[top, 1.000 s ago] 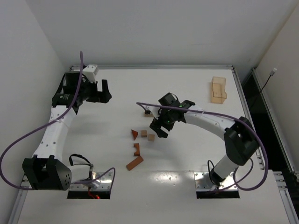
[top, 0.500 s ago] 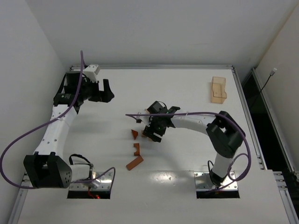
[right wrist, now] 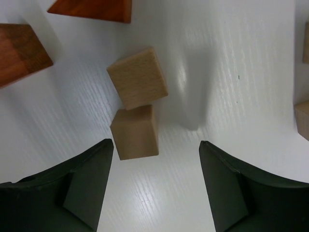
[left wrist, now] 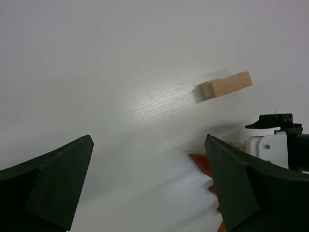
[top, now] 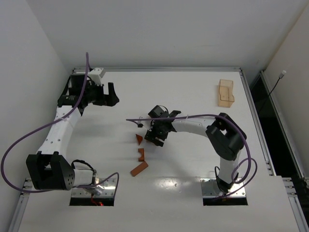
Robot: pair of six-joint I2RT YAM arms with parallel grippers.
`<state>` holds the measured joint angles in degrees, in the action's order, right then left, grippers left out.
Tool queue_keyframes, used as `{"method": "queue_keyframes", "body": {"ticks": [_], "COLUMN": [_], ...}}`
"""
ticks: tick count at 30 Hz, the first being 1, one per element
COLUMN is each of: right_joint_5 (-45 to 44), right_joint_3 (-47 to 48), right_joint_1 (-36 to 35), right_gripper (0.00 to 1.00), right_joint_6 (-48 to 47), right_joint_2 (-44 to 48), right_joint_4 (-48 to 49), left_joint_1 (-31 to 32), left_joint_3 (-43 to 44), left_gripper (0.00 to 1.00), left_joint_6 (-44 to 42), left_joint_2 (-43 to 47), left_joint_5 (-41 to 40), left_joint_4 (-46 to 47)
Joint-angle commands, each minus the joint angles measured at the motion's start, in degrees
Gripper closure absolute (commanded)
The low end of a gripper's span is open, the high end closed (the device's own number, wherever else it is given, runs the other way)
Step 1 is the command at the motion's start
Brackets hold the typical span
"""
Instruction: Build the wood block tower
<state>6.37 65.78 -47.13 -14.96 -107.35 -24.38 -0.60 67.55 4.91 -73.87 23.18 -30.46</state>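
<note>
Your right gripper [right wrist: 155, 145] points down at the table [top: 193, 87], its 2 dark fingers [right wrist: 72, 188] spread apart and clamped on nothing. Partly between the tips, hard by the finger on the left of the wrist view, sits a tan cube [right wrist: 135, 133]. Whether it touches that finger you cannot tell. A 2nd tan cube [right wrist: 137, 77] butts against its far face, turned slightly askew. Both are pale, matte wood with square faces and fine grain.

Beyond them lie a red-brown triangle [right wrist: 91, 9] with a smooth, glossier face, and another red-brown piece [right wrist: 19, 50] cut off by the frame. More tan wood shows at the right edge of that view, too cropped to name.

From above, your right arm rises from its base, folds at the elbow, and sends the forearm left to mid-table. A purple cable [top: 203, 116] arcs along it. Nearer the bases than the triangle lie a notched piece [top: 141, 154] and a bar [top: 139, 169], both red-brown and each flat on the table.

Your left gripper [left wrist: 148, 140] has its fingers spread wide with only bare table between them. That arm stretches forward along the left side, the wrist over the far-left table and aimed toward the centre. Its camera sees a tan bar [left wrist: 227, 86] lying alone. The tray [top: 225, 93] sits far right, well apart.
</note>
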Motion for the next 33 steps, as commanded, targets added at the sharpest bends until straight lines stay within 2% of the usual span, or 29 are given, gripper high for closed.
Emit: {"method": "queue_keyframes", "body": {"ticks": [1, 3, 7, 10, 14, 15, 16, 18, 23, 25, 28, 33], "right_joint_5": [1.98, 2.67, 2.68, 3.21, 3.21, 3.21, 3.21, 4.52, 8.12, 12.14, 18.56, 21.4], "right_joint_3": [2.77, 2.78, 2.78, 2.78, 3.3, 3.3, 3.3, 3.83, 3.83, 5.4, 8.91, 15.68], "right_joint_1": [-1.38, -1.38, -1.91, -1.91, -1.91, -1.91, -1.91, -1.21, 1.95, 4.31, 8.79, 13.9], "right_gripper": [0.32, 0.32, 0.41, 0.61, 0.83, 0.93, 0.96, 0.99, 1.0, 1.0, 1.0, 1.0], "right_joint_6": [0.98, 0.99, 0.99, 0.46, -0.07, -0.85, -0.86, -2.26, -7.44, -11.83, -19.47, -31.94], "right_joint_2": [0.3, 0.3, 0.3, -0.32, -0.84, -1.37, -1.37, -0.5, 4.6, 7.05, 8.21, 8.21], "right_joint_4": [1.44, 1.44, 0.91, 0.91, 0.3, -0.4, -1.27, -1.89, -5.58, -9.51, -14.97, -25.09], "left_joint_1": [-0.63, -0.63, -0.63, -0.63, -0.63, -0.63, -0.63, -0.63, -0.63, -0.01, 3.14, 3.77], "left_joint_3": [0.83, 0.83, 0.83, 0.83, 0.3, 0.3, 0.3, 0.3, -2.15, -2.16, -2.16, -0.58], "left_gripper": [0.0, 0.0, 0.0, 0.0, 0.0, 0.0, 0.0, 0.0, 0.0, 0.0, 0.0, 0.0], "left_joint_6": [-0.16, -0.16, -0.16, -0.16, -0.16, -0.16, -0.16, -0.68, -0.69, -4.28, -8.5, -11.23], "left_joint_2": [0.04, 0.04, 0.04, -0.48, -0.49, -0.49, -0.49, -0.49, -0.49, -1.27, -1.81, -2.42], "left_joint_5": [1.34, 1.34, 1.34, 1.34, 1.34, 1.34, 1.86, 3.09, 7.31, 11.61, 11.02, 13.38], "left_joint_4": [2.07, 2.07, 2.07, 2.6, 2.6, 3.12, 3.12, 3.73, 6.02, 4.45, 1.37, -1.18]}}
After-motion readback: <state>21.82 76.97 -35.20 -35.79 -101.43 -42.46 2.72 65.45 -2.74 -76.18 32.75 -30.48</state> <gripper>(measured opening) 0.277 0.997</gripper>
